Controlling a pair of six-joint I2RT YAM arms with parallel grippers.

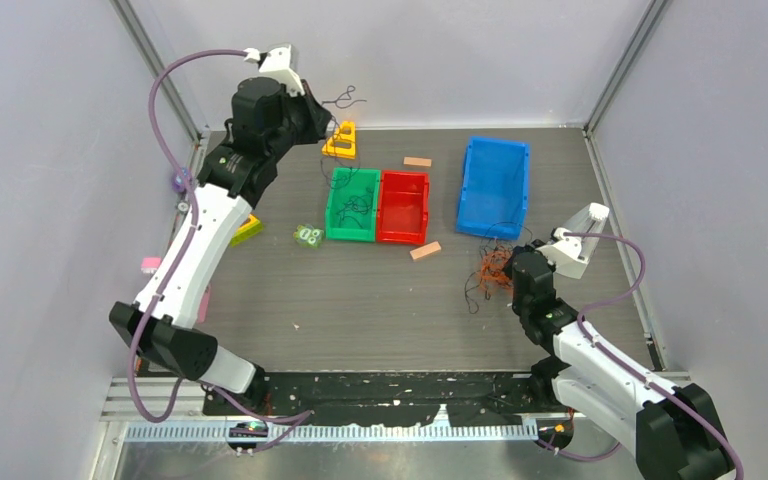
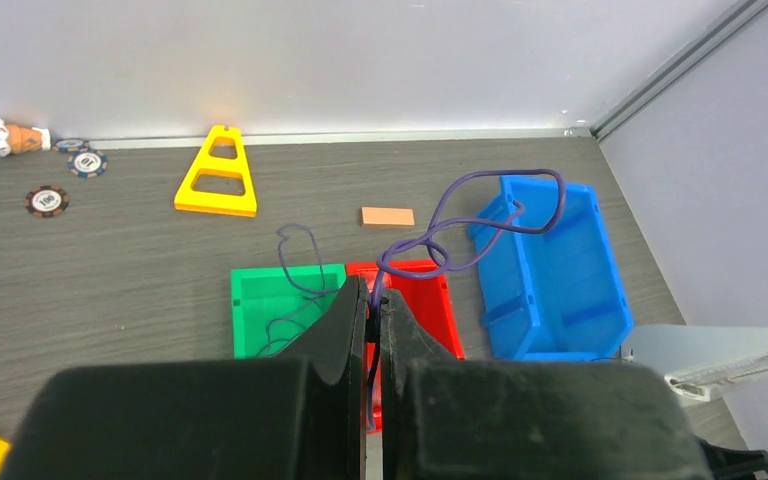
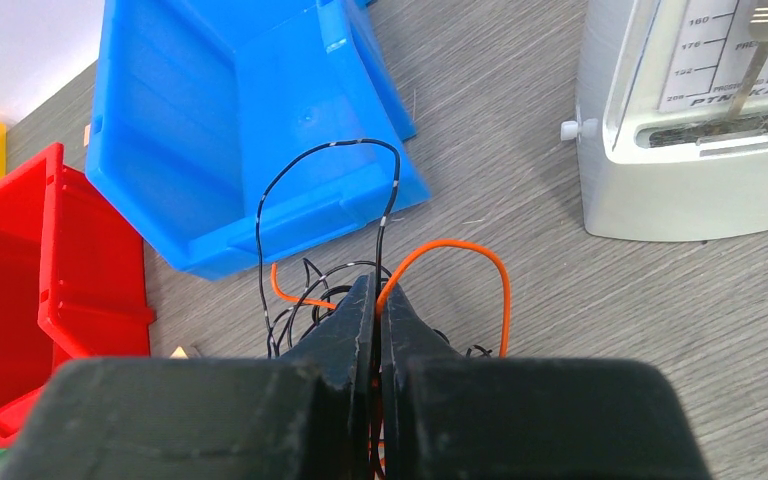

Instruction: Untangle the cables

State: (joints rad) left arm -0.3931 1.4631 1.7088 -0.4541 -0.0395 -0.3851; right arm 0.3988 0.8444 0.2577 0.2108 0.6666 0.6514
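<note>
We take the red bin as our mark on the table. The green bin touches its left side, and thin dark wires lie inside the green one. The blue bin stands apart to the right of the red bin, set at a slight angle. A yellow triangle frame stands behind and to the left of the red bin. One small wooden block lies just behind the red bin, and another wooden block lies just off its near right corner.

The left fingers are raised off the table, behind and left of the red bin in the overhead view. They are pressed together on a purple wire, which loops free in the air past the fingertips.

The right fingers sit low, well to the right of the red bin and past the near end of the blue bin. They are closed on an orange wire that arcs out from between the tips. A black wire with pale bands loops up beside it; we cannot tell whether it is pinched too.

The clump of orange and dark wires lies on the table right at these fingers, to the near right of the red bin.
</note>
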